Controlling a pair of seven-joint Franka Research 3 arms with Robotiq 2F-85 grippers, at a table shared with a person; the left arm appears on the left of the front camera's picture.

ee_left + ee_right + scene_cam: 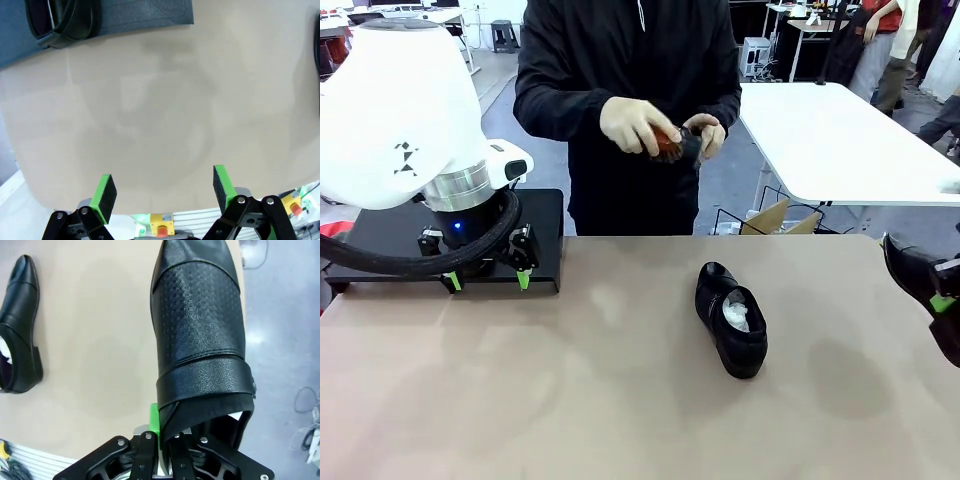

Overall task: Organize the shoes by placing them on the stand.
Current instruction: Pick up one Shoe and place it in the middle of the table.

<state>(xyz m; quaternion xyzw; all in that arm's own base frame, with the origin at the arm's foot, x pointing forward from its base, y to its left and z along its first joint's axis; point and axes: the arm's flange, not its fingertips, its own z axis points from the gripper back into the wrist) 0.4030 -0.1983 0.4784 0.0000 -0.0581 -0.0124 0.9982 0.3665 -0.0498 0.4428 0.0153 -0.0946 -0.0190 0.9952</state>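
Note:
One black shoe stuffed with white paper lies on the tan table right of centre, and it also appears in the right wrist view as a shoe at the left. My right gripper is shut on the side rim of a second, textured black shoe, held off the table's right edge. My left gripper hangs open over the front edge of the black stand. A glossy black shoe-like shape rests on the stand.
Across the table a person rubs another dark shoe with a red-brown brush held in one hand. A white table stands behind at the right. Bare tabletop spreads across the middle and front.

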